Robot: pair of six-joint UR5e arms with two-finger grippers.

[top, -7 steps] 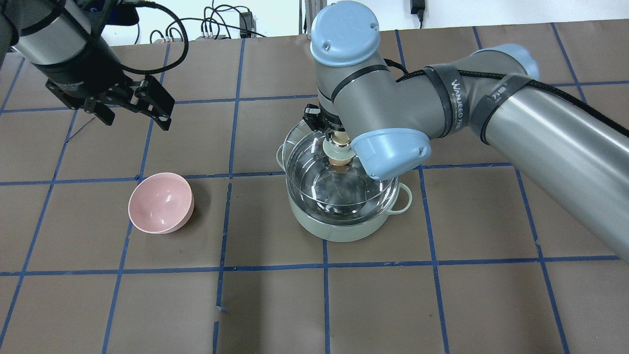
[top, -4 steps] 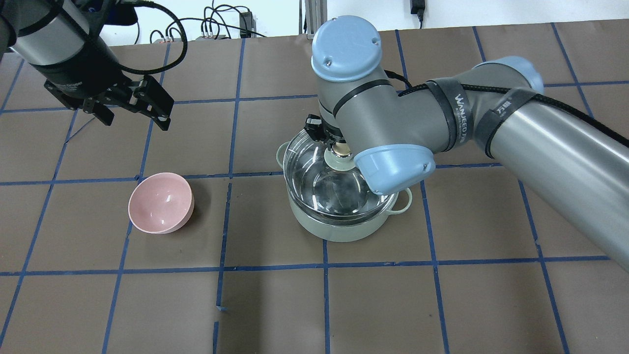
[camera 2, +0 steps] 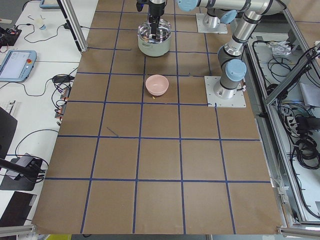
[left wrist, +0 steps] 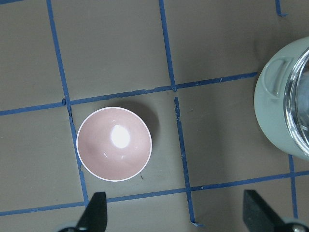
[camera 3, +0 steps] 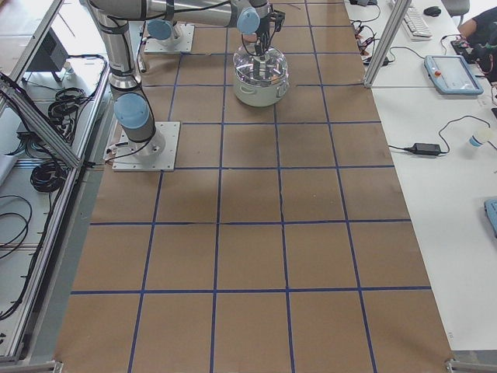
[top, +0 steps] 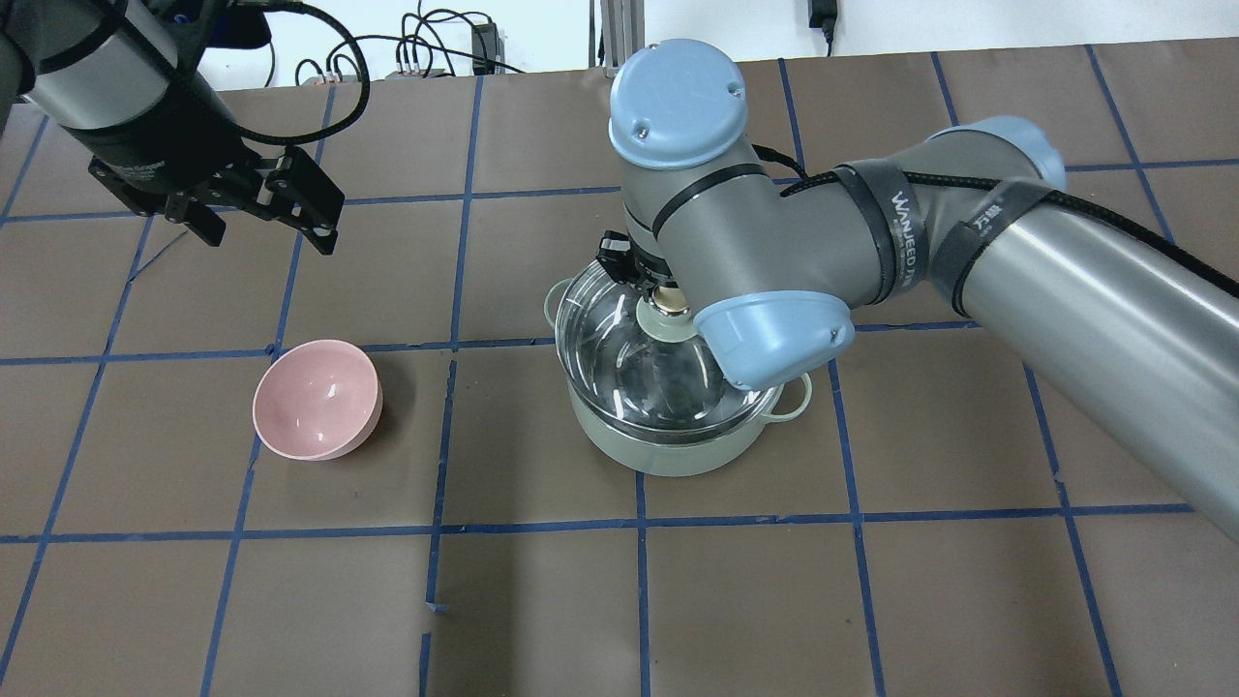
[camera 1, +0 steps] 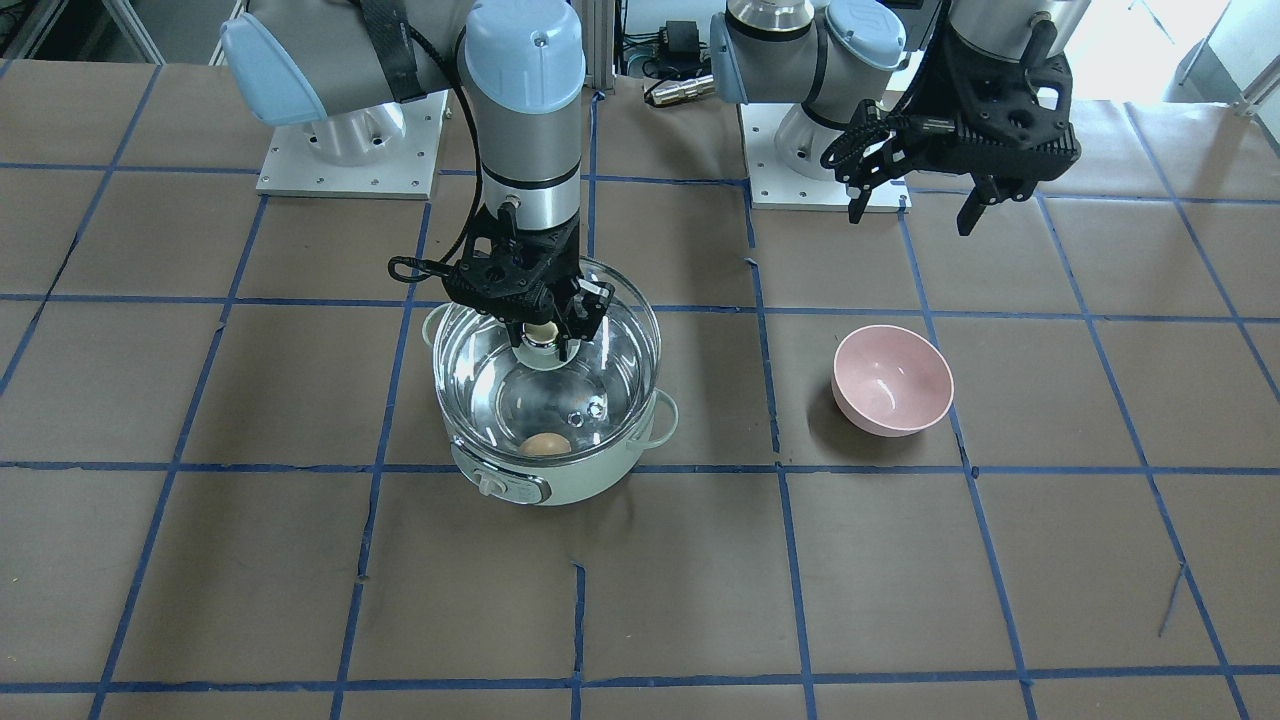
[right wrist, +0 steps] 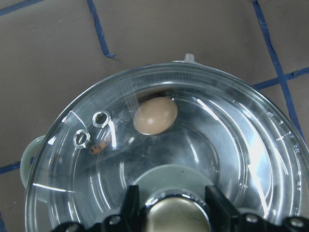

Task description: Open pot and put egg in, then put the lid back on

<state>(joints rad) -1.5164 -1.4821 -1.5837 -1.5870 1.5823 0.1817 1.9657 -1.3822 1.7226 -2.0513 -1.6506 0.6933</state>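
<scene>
The mint-green pot (top: 668, 453) stands mid-table, its dial facing the front camera (camera 1: 500, 487). The tan egg (camera 1: 545, 444) lies inside it and shows through the glass in the right wrist view (right wrist: 154, 115). The clear glass lid (top: 619, 339) sits over the pot's rim; I cannot tell if it is fully seated. My right gripper (camera 1: 541, 335) is shut on the lid's beige knob (right wrist: 176, 212), directly above the pot. My left gripper (top: 266, 225) is open and empty, high over the far left of the table.
An empty pink bowl (top: 317, 399) sits left of the pot, also in the left wrist view (left wrist: 114, 144). My right arm's forearm (top: 1065, 281) stretches across the right side. Blue tape lines grid the brown table cover.
My right gripper has shifted the lid slightly over the pot. The left arm has not moved.
</scene>
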